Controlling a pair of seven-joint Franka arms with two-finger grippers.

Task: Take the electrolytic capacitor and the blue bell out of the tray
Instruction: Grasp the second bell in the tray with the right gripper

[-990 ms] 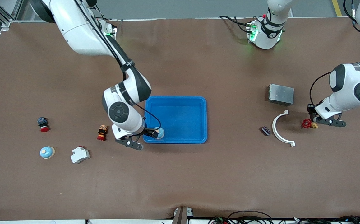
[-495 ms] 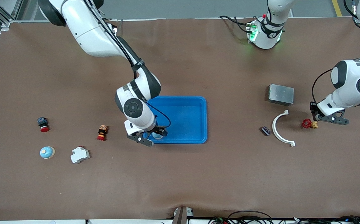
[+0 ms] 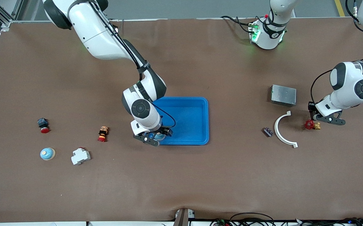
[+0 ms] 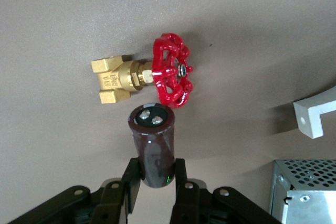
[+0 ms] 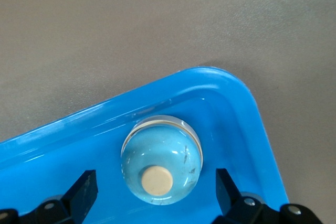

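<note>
Fingers (image 5: 84, 191) of the right gripper (image 5: 155, 192): spread wide, one to each side of a blue bell (image 5: 161, 159) with a cream button, neither touching it. The bell sat in the blue tray (image 3: 187, 106), in the corner nearest the front camera at the right arm's end; the right gripper (image 3: 152, 137) hung low over that corner.

Fingers (image 4: 131, 178) of the left gripper (image 4: 156, 182): clamped on a dark brown capacitor (image 4: 153, 145), terminals pointing away from the wrist. The left gripper (image 3: 319, 115) hovered over the table beside a brass valve with red handwheel (image 3: 311, 125).

Near the left arm's end:
- grey metal box (image 3: 283, 95)
- white curved bracket (image 3: 282, 129), nearer the front camera than the box
- small dark connector block (image 3: 267, 131), just beside the bracket

Toward the right arm's end:
- red-and-orange button switch (image 3: 102, 134)
- white circuit breaker (image 3: 80, 156)
- second blue bell (image 3: 47, 153)
- red-capped push button (image 3: 43, 125)

All on a brown table (image 3: 181, 182)
</note>
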